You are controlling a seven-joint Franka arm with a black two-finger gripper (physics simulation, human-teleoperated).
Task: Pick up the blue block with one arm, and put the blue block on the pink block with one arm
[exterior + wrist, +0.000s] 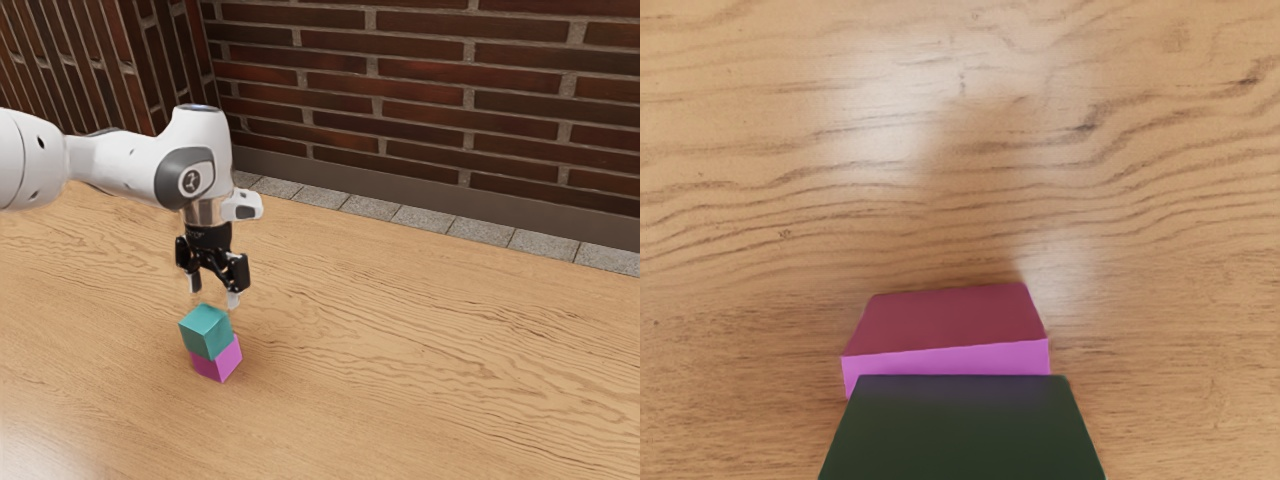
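Sitting on the pink block [226,363], slightly offset toward the exterior view's left, the blue block [205,330] lies straight below the gripper [214,293]. Jaws are spread, just above it and not gripping. Probably only a straight lift off the table [430,340] remains.

No readable text, labels, numbers (round emblem [190,182] on arm joint [178,150], illegible).

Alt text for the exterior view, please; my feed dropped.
A blue block sits on a pink block, slightly offset, on a wooden table. The open pincer hangs just above them, with a brick wall behind.
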